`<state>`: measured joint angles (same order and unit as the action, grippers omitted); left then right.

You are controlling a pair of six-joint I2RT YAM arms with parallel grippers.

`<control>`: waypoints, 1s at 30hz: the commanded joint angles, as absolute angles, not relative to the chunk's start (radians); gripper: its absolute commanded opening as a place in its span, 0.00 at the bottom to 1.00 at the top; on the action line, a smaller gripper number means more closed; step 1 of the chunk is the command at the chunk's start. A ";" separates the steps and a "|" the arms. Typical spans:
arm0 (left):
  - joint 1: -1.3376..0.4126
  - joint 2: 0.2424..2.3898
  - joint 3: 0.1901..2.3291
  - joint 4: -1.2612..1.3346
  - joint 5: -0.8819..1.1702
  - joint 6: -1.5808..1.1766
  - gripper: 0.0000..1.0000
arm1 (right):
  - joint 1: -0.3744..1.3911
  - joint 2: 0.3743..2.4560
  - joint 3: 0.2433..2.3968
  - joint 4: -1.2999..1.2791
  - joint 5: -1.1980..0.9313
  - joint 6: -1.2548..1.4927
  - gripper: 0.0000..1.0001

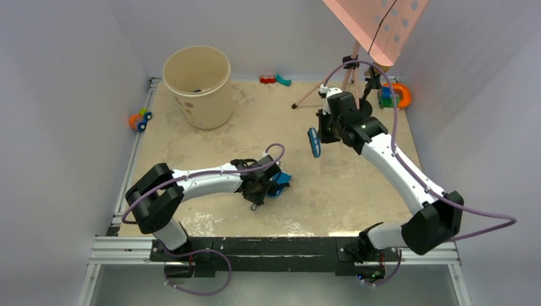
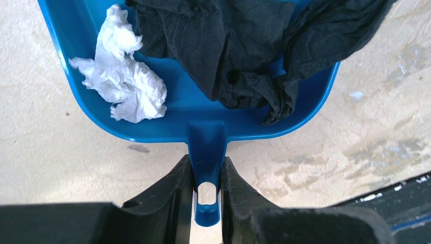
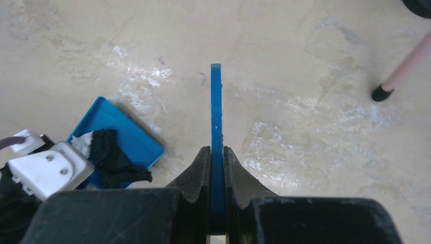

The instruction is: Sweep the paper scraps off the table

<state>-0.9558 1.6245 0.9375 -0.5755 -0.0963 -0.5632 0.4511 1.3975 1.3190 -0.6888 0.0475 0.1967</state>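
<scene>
My left gripper [image 2: 207,175] is shut on the handle of the blue dustpan [image 2: 193,109], which sits low over the table [image 2: 45,147]. In the pan lie a white paper wad [image 2: 124,81] and a large black paper wad [image 2: 244,46]. In the top view the left gripper [image 1: 260,188] and dustpan [image 1: 279,185] are at the table's middle front. My right gripper [image 3: 217,157] is shut on the blue hand brush [image 3: 216,112], seen edge-on. In the top view the brush [image 1: 314,142] hangs above the table beside the right gripper [image 1: 323,135]. The dustpan with scraps also shows in the right wrist view [image 3: 119,137].
A cream bucket [image 1: 198,86] stands at the table's back left. A pink tripod [image 1: 344,80] stands at the back right; one of its legs shows in the right wrist view [image 3: 401,73]. Toys lie off the table's edges: orange-blue [image 1: 140,119], red-teal [image 1: 275,80], orange-green [image 1: 394,95].
</scene>
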 commanded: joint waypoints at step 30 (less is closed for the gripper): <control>-0.165 1.924 2.364 -1.177 0.749 -0.601 0.06 | 0.452 0.712 0.907 -0.708 0.058 0.475 0.00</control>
